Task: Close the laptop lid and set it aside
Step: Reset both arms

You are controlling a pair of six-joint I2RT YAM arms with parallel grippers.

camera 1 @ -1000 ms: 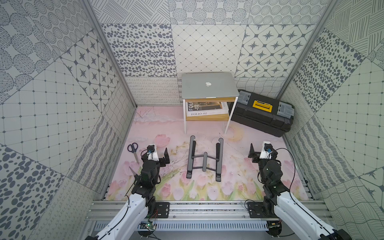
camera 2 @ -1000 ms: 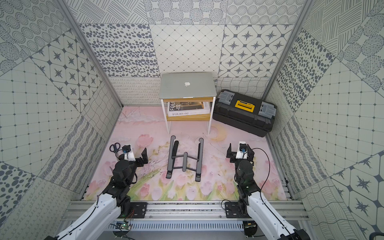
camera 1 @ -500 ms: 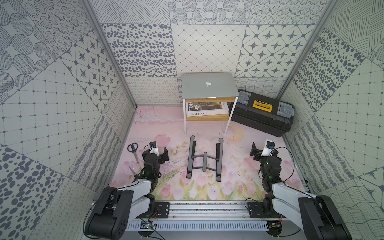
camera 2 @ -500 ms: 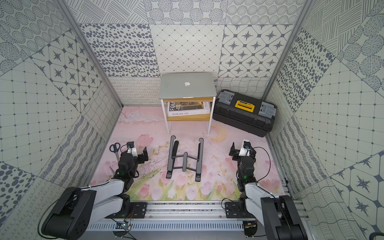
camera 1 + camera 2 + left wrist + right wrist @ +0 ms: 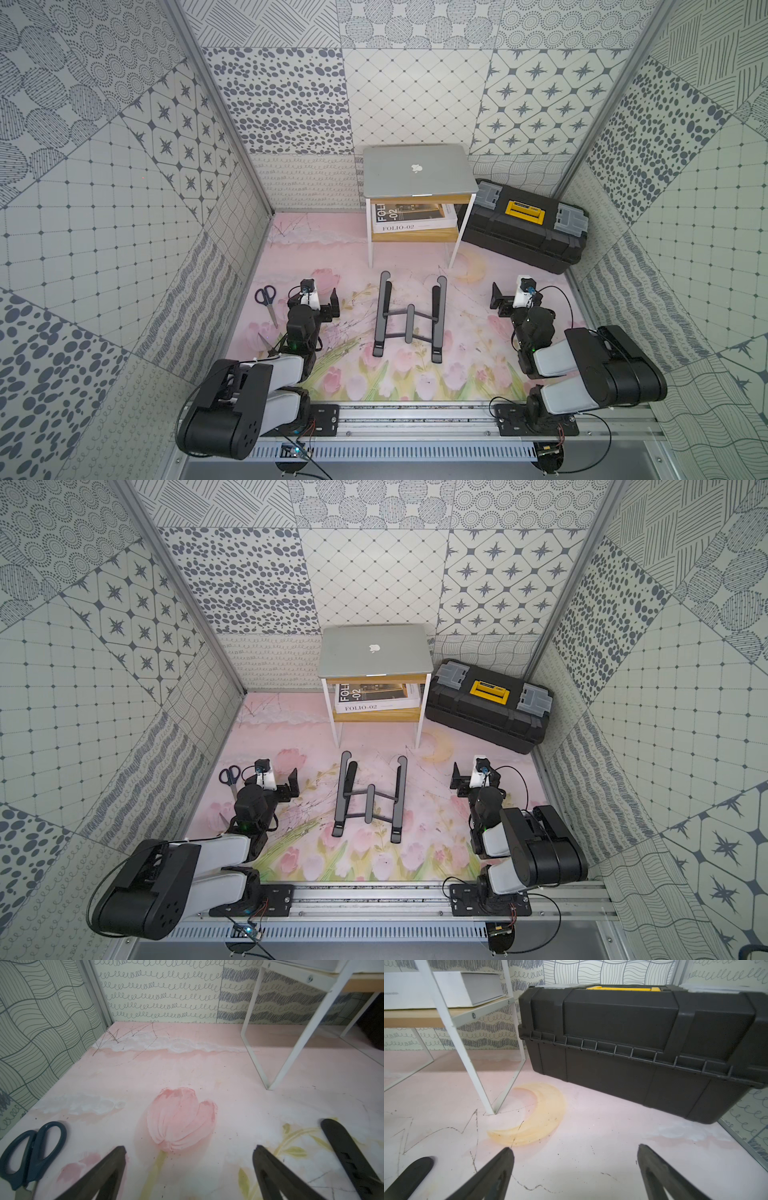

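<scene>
I have two tools, and both are low over the near part of the surface point(image 5: 345, 257), one on each side. My left tool point(image 5: 190, 1148) has its jaws spread wide with nothing between them but a painted pink tulip. My right tool point(image 5: 574, 1149) is just as wide and also empty, over bare pink just short of a painted yellow moon.

The laptop point(image 5: 419, 176) lies flat on top of the small yellow shelf point(image 5: 461, 198), which stands at the middle of the surface's far edge. The laptop lid point(image 5: 374, 648) is down, logo upward. The laptop covers nearly the whole shelf top, and only a thin yellow strip shows under its near edge. A book point(image 5: 409, 216) lies on the lower board beneath it.

A black toolbox point(image 5: 523, 226) fills the far right corner, just beside the shelf's right legs. The folding stand point(image 5: 409, 318) lies at the middle of the surface, between my two arms and apart from both. The scissors point(image 5: 266, 301) lie along the left edge, just beside my left arm. There is open surface between the stand and the shelf legs, and more in the far left corner.
</scene>
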